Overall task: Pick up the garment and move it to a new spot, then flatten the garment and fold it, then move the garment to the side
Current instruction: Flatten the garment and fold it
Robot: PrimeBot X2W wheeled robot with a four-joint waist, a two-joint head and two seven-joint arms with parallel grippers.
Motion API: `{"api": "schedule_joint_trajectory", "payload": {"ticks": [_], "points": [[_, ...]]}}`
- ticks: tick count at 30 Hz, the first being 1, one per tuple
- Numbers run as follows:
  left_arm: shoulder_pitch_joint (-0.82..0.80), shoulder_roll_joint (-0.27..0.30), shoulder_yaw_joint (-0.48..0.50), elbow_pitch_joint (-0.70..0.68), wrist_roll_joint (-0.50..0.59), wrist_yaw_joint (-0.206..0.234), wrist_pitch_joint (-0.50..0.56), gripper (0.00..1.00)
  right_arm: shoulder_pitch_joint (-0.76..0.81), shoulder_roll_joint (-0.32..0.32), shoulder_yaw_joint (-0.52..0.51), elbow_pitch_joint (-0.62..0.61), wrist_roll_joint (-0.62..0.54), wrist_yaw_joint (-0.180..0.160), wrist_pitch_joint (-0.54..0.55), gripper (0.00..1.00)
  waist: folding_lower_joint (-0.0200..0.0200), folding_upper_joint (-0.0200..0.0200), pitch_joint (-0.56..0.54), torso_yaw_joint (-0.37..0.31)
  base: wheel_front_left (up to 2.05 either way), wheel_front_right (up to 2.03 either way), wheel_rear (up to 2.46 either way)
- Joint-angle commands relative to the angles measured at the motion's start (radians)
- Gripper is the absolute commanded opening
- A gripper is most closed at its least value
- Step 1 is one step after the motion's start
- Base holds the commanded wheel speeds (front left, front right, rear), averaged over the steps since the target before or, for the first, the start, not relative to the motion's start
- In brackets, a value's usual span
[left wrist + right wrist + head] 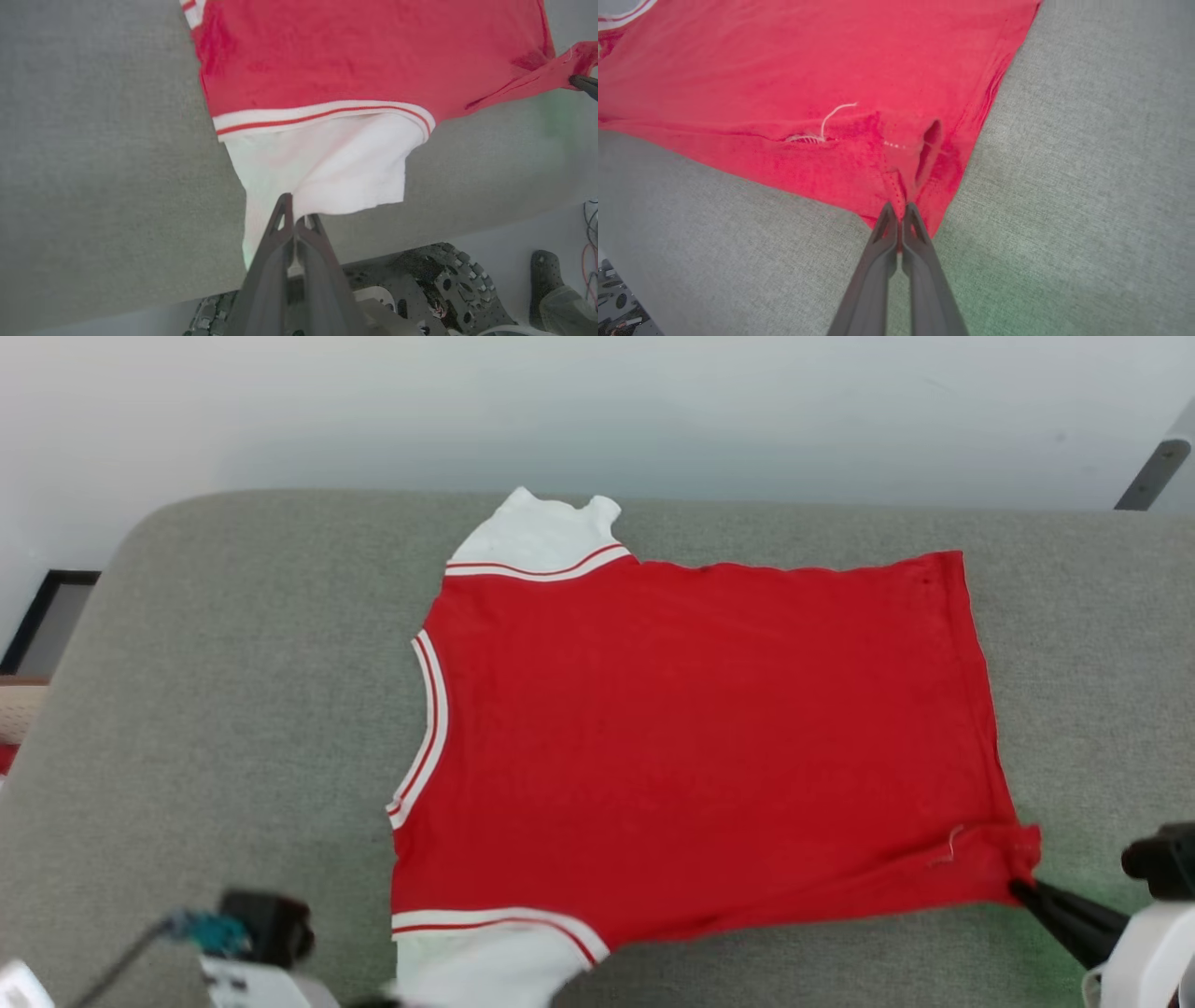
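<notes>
Your L tool (294, 212) was pinched shut on the near white sleeve (327, 172) of the garment (700, 737), right at the front edge of the grey counter (233, 709). The garment lay spread flat, plain red side up, across the middle of the counter, w/ the striped collar to the left, the other white sleeve (537, 537) at the far edge & the hem to the right. Your R tool (899, 210) was clamped shut on the near hem corner (906, 186), which was bunched & drawn toward it, w/ a loose white thread (836, 116) just beside.
</notes>
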Motion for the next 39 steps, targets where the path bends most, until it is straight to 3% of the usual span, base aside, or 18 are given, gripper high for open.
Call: {"api": "schedule_joint_trajectory", "payload": {"ticks": [1,6,11,18,24,33,39], "points": [[-0.028,0.018,0.008,-0.002,0.021,0.006,0.012,0.00,0.000,0.007,-0.019,-0.010,-0.016,-0.001,0.010,0.00,0.0000,0.0000,0.008,-0.008,0.00,0.00,0.00],[-0.170,0.056,0.042,0.015,0.087,-0.042,0.106,0.00,-0.051,0.043,-0.097,-0.043,-0.064,-0.001,0.084,0.00,0.0000,0.0000,0.030,-0.023,0.00,0.00,0.00],[-0.341,0.018,0.065,0.125,0.156,-0.153,0.223,0.00,-0.128,0.082,-0.138,-0.016,-0.106,-0.001,0.158,0.00,0.0000,0.0000,0.063,-0.029,0.00,0.00,0.00],[-0.544,-0.138,0.068,0.411,0.226,-0.331,0.320,0.00,-0.254,0.144,-0.146,0.070,-0.139,-0.001,0.223,0.00,0.0000,0.0000,0.118,-0.038,0.00,0.00,0.00],[-0.621,-0.278,0.045,0.682,0.219,-0.448,0.368,0.00,-0.346,0.196,-0.093,0.155,-0.140,-0.001,0.260,0.00,0.0000,0.0000,0.155,-0.052,0.00,0.00,0.00],[-0.640,-0.419,0.009,0.944,0.194,-0.556,0.408,0.00,-0.414,0.223,-0.024,0.218,-0.110,-0.001,0.270,0.00,0.0000,0.0000,0.191,-0.064,0.00,0.00,0.00],[-0.642,-0.488,-0.007,1.086,0.178,-0.597,0.440,0.00,-0.446,0.229,0.017,0.251,-0.081,-0.001,0.281,0.00,0.0000,0.0000,0.202,-0.070,0.00,0.00,0.00]]}}
